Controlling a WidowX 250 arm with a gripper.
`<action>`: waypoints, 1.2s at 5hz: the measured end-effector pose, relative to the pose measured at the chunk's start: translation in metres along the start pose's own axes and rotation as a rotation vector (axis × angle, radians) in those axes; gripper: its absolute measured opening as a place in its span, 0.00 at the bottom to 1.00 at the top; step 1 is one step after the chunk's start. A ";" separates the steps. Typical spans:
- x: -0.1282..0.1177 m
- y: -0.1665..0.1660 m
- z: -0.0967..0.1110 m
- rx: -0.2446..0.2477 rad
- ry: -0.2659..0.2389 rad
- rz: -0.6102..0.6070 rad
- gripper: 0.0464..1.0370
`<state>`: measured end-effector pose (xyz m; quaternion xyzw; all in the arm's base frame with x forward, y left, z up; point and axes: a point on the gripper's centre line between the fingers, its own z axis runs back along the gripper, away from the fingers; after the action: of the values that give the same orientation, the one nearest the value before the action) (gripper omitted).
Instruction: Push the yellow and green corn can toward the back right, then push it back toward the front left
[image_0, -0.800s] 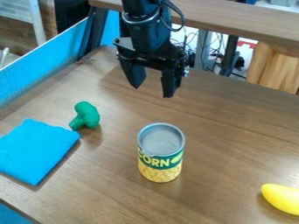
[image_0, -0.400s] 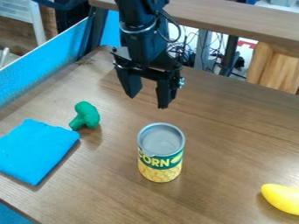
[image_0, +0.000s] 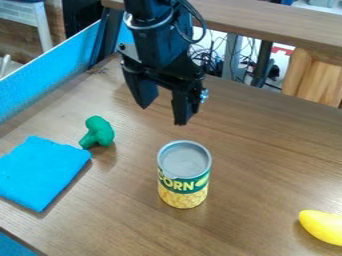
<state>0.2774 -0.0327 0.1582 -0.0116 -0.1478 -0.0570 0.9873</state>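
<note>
My gripper (image_0: 162, 116) hangs from the top edge over the back part of the table, open, with nothing between its fingers. Nearest to it is the corn can (image_0: 183, 175), upright in the middle of the table, a little in front of and below the fingertips. A green toy broccoli (image_0: 98, 132) lies to the left of the can. At the left edge is a folded blue cloth (image_0: 41, 172). The end of a yellow object (image_0: 322, 227) rests at the lower right.
A blue panel (image_0: 50, 73) borders the wooden table (image_0: 267, 150) on the left. Behind the table stand a raised wooden ledge (image_0: 267, 22), dark metal posts and cables, with a light wooden piece (image_0: 314, 77) at the right.
The gripper has come lower and slightly left, toward the front and the can, and has turned a little. It stays open. The can, broccoli, cloth and yellow object have not moved.
</note>
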 end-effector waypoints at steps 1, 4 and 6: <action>-0.026 -0.017 -0.004 0.044 0.030 0.001 0.96; -0.092 -0.041 -0.056 0.083 0.066 -0.002 0.96; -0.082 -0.032 -0.097 0.145 -0.055 -0.039 0.96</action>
<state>0.2237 -0.0593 0.0412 0.0611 -0.1789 -0.0650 0.9798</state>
